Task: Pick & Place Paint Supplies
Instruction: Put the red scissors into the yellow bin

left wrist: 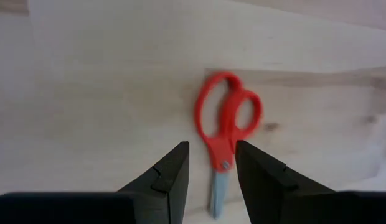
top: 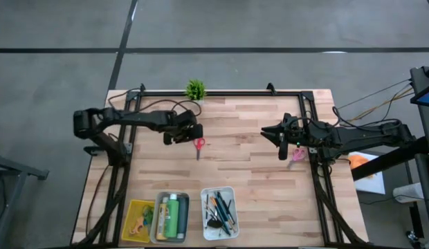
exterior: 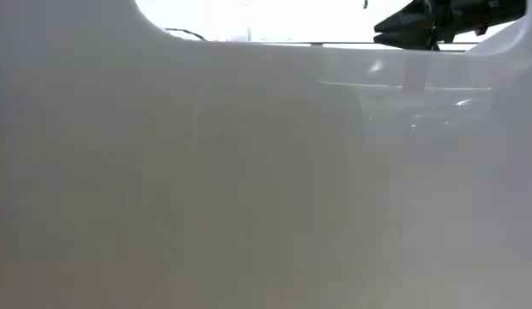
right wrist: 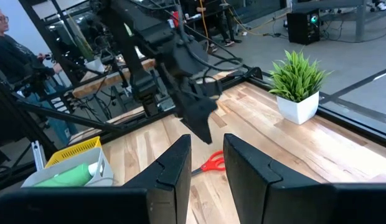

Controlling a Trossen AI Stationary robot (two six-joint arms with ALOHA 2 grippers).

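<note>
left gripper [top: 194, 131] hovering over table [top: 249, 180], fingers [left wrist: 171, 180] partly open, nothing held. red scissors [top: 198, 145] flat on wood just at its 5 o'clock, blades showing between fingers in left wrist view. right gripper [top: 280, 142] off at 3 o'clock side, fingers narrow, gap empty. pink scissors [top: 297, 153] right by it. trays at 6 o'clock: yellow tray [top: 129, 223], grey tray [top: 158, 207] with green bottles [top: 171, 216], white tray [top: 231, 202] with brushes [top: 220, 211].

overhead, blocked low, two wrist views
</note>
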